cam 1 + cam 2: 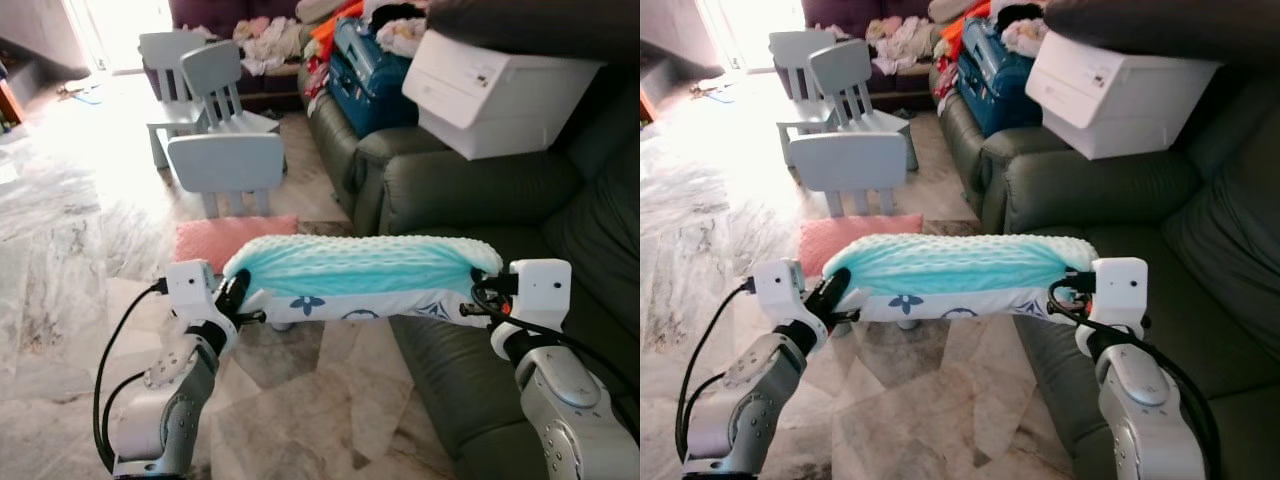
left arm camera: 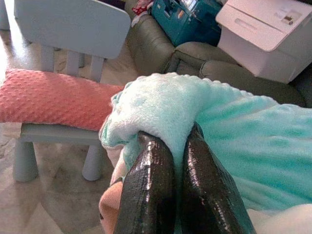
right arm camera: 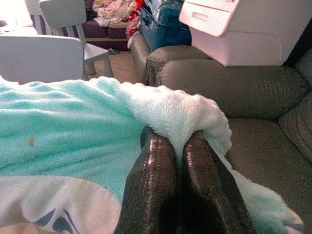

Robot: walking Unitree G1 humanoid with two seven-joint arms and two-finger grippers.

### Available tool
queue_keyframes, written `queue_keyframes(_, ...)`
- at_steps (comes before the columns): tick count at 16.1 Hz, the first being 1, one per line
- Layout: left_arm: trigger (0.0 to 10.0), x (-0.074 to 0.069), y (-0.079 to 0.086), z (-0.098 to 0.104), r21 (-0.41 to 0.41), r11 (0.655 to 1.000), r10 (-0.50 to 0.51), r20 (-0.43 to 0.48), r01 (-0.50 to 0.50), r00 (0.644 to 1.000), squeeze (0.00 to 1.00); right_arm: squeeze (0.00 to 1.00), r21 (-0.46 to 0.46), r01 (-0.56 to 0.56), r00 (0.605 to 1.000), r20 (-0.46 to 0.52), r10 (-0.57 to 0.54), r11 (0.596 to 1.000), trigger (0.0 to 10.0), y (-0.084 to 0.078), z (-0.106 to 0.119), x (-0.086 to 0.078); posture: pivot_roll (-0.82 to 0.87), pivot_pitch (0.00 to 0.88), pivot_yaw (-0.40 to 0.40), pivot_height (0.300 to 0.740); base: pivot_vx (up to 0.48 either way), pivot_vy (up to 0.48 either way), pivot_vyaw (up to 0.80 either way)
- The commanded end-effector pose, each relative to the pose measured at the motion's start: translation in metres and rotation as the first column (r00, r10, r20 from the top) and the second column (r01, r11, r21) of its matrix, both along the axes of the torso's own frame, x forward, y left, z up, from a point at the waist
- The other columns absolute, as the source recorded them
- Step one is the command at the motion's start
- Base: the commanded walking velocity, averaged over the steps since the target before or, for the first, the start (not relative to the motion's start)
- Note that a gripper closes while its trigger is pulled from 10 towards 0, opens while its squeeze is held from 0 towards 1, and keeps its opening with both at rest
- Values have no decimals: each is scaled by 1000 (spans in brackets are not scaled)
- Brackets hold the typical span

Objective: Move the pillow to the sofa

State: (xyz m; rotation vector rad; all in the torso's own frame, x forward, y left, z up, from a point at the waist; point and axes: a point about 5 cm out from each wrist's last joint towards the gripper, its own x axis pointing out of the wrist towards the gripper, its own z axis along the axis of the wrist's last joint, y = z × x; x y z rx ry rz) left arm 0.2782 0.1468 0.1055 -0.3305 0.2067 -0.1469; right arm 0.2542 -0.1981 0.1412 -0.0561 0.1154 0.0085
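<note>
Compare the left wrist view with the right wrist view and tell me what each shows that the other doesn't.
Left wrist view alone: a pink cushion lying on a small grey chair. Right wrist view alone: the sofa seat beside the right pincer. Both: a pincer clamped on an end of the turquoise pillow, the white storage box and the dark sofa armrest.

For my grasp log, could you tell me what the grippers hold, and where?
The long turquoise fleece pillow: left gripper pinches one end, right gripper the other.

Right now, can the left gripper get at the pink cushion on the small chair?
Probably not: the left gripper is shut on the pillow, which both grippers carry. The pink cushion lies just beyond, nothing between.
</note>
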Motion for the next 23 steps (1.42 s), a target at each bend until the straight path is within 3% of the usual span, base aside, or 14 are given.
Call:
queue_keyframes(1,10000,0,9,1,36,999,28,5,-28,1000,0,0,-8,14,999,42,-14,1000,10000,-2,9,0,-207,0,28,740,0,480,0)
queue_keyframes(11,10000,1,10,1,71,997,14,21,-15,1000,0,0,-12,19,999,48,-19,1000,10000,-2,9,1,-205,0,33,740,0,480,0)
queue_keyframes(19,10000,3,9,2,99,995,23,40,-26,999,0,0,-16,26,999,42,-25,1000,10000,-4,9,1,-210,0,28,740,0,0,0)
queue_keyframes(23,10000,6,7,5,116,993,11,90,-22,996,0,0,-21,31,999,38,-30,999,10000,-6,9,2,-215,0,25,740,0,0,-800)
